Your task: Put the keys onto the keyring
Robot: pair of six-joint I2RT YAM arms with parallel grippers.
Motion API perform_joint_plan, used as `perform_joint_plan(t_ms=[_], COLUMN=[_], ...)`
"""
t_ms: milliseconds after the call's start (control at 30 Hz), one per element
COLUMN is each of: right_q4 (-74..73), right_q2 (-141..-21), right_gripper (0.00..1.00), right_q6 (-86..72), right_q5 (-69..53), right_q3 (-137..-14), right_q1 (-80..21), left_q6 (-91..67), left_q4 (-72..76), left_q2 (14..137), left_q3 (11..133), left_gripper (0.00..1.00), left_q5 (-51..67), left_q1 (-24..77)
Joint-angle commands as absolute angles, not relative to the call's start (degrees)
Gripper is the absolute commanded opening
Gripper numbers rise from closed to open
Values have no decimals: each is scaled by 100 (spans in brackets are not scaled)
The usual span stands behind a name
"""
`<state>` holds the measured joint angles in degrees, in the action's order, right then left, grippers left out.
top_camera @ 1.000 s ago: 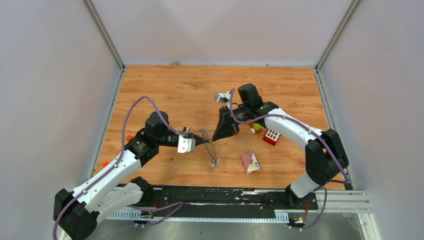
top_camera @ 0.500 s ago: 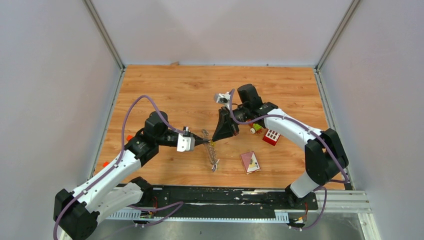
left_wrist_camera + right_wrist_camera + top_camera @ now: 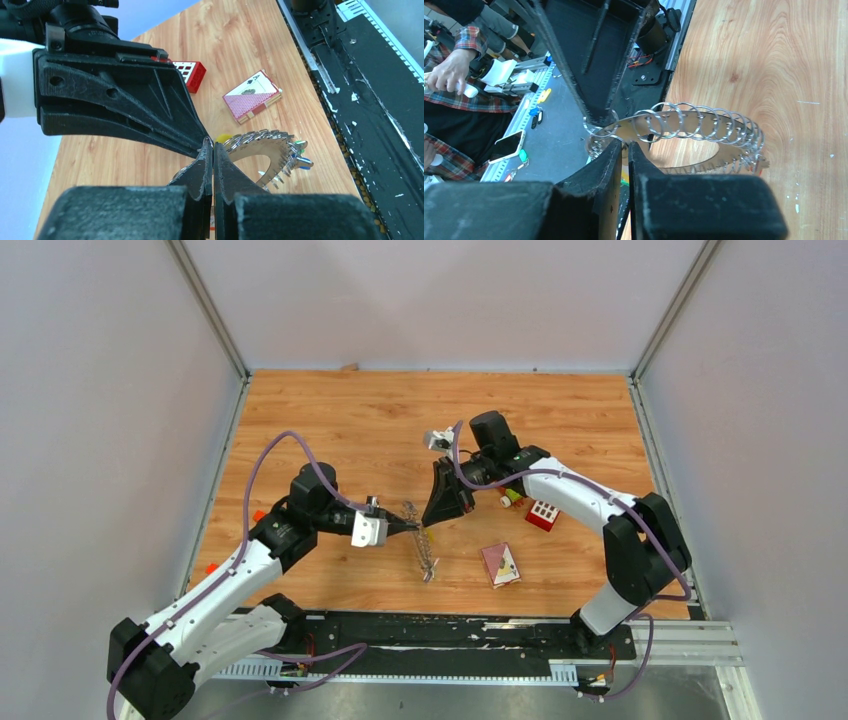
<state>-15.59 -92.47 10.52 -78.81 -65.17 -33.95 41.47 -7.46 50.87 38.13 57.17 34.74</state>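
Note:
The keyring (image 3: pixel 424 548) is a flat metal ring fringed with many wire loops and keys, held on edge above the table between both arms. My left gripper (image 3: pixel 405 527) is shut on its rim; the wrist view shows the closed tips (image 3: pixel 213 145) against the ring (image 3: pixel 253 149). My right gripper (image 3: pixel 428 520) meets it from the far side. Its jaws (image 3: pixel 625 145) are shut at the ring's edge (image 3: pixel 684 125), apparently on a key with a yellow head (image 3: pixel 223 137). Blue and green key heads (image 3: pixel 300 152) hang at the ring's far end.
A deck of cards (image 3: pixel 500 564) lies right of the ring. A red block with white buttons (image 3: pixel 543 513) and a yellow-green toy (image 3: pixel 512 496) lie under the right arm. Small orange bits (image 3: pixel 258 515) lie at the left. A black rail (image 3: pixel 450 630) runs along the front edge.
The right arm's wrist has shifted slightly left. Both grippers stay shut at the keyring, which has barely moved.

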Motion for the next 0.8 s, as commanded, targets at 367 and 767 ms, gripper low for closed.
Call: perform_joint_plan(t_ms=[367,767], right_q4=[-1788,-2933], right_q2=[-9082,-7516], right_gripper=[13,32], right_q6=[1569,3140], right_q5=[-7467,-6372], right_q3=[-6795,-6829], right_q1=[-3421,-3238], left_q6=[3909,1082], left_q4=[-153,2509], left_q2=[4909,5173], left_q3=[3858,3469], left_gripper=[0,0], left_q5=[6280,6229], left_q1=[3517,3370])
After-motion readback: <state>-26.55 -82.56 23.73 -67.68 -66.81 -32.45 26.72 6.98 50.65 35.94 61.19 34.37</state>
